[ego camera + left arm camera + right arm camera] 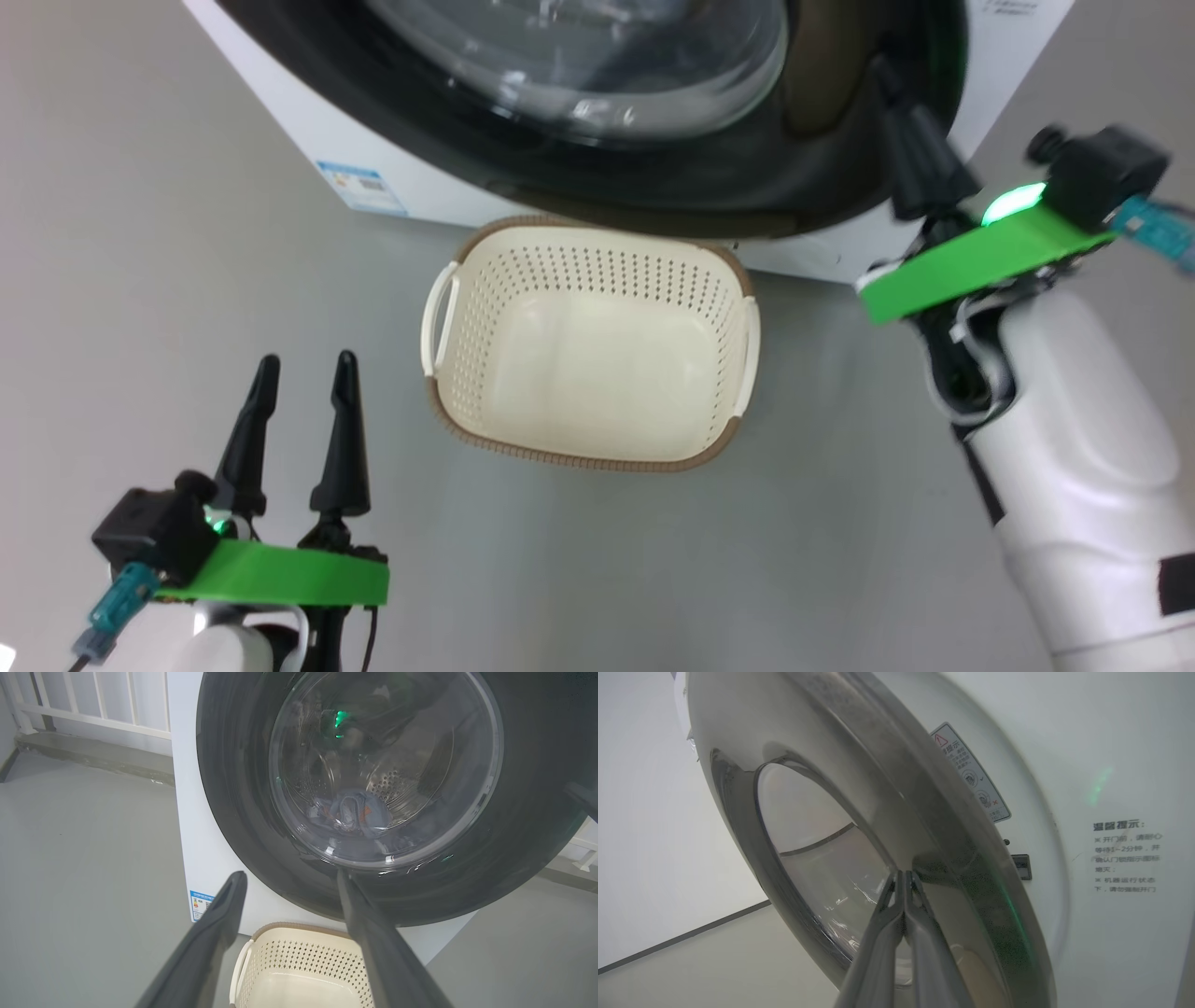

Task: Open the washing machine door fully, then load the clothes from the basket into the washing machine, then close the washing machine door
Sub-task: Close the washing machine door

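Observation:
The washing machine (308, 121) is white, and its door (653, 177), with a glossy black rim, stands ajar. It is not latched. Through the glass (383, 765) the clothes (350, 812), blue with orange prints, lie in the steel drum. The cream basket (588, 457) stands on the floor before the machine with nothing in it. My left gripper (307, 359) is open, low and left of the basket, pointing at the door. My right gripper (882, 70) is shut, its tips (903, 873) pressed against the door's right rim (924, 826).
Grey floor surrounds the basket and the machine. A blue label (359, 187) marks the machine's lower front corner. A white railing (93, 714) runs behind the machine on its left. Warning stickers (971, 772) sit on the front panel beside the door.

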Controlling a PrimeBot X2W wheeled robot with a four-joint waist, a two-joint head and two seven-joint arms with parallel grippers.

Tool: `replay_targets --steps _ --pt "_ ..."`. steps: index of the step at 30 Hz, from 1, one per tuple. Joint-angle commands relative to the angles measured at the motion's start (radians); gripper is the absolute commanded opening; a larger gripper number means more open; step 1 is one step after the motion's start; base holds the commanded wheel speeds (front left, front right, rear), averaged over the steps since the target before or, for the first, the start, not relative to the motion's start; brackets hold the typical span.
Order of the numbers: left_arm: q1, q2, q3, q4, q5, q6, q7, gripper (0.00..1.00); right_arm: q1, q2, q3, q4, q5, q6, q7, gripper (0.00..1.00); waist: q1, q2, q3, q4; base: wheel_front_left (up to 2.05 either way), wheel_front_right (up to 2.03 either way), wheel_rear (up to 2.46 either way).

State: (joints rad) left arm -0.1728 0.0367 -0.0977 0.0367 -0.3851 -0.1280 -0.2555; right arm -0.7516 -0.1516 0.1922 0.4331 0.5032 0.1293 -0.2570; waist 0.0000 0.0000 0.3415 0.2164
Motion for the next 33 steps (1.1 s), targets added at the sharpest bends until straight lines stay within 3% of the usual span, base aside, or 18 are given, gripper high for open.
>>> replay_targets --steps 1,15,28,30,31,32,33 --pt "-0.027 0.014 0.027 -0.027 -0.006 -0.003 -0.006 1.00 -0.026 0.008 -0.002 -0.017 -0.005 0.001 -0.005 0.00 0.0000 0.0000 0.024 0.017 0.00 0.00 0.00" --pt "-0.074 0.014 0.004 -0.030 -0.023 -0.003 -0.006 1.00 -0.158 0.006 -0.138 0.030 -0.026 0.001 -0.005 0.00 0.0000 0.0000 0.074 0.056 0.00 0.00 0.00" --pt "-0.058 0.014 0.020 0.015 -0.005 -0.003 -0.006 1.00 -0.080 0.010 -0.067 0.036 -0.028 0.001 -0.005 0.00 0.0000 0.0000 0.038 0.035 0.00 0.00 0.00" --pt "-0.052 0.014 0.029 0.029 0.002 -0.003 -0.006 1.00 -0.049 0.009 -0.051 0.034 -0.027 0.001 -0.005 0.39 0.0000 0.0000 0.024 0.026 0.00 0.00 0.00" --pt "-0.049 0.014 0.032 0.036 0.004 -0.003 -0.006 1.00 -0.034 0.010 -0.044 0.033 -0.026 0.001 -0.005 0.49 0.0000 0.0000 0.018 0.021 0.00 0.00 0.00" --pt "-0.046 0.014 0.036 0.041 0.007 -0.003 -0.006 1.00 -0.019 0.010 -0.040 0.031 -0.026 0.001 -0.005 0.92 0.0000 0.0000 0.012 0.016 0.00 0.00 0.00" --pt "-0.043 0.016 0.039 0.047 0.010 -0.003 -0.006 1.00 -0.003 0.010 -0.034 0.031 -0.026 0.001 -0.005 1.00 0.0000 0.0000 0.006 0.010 0.00 0.00 0.00"
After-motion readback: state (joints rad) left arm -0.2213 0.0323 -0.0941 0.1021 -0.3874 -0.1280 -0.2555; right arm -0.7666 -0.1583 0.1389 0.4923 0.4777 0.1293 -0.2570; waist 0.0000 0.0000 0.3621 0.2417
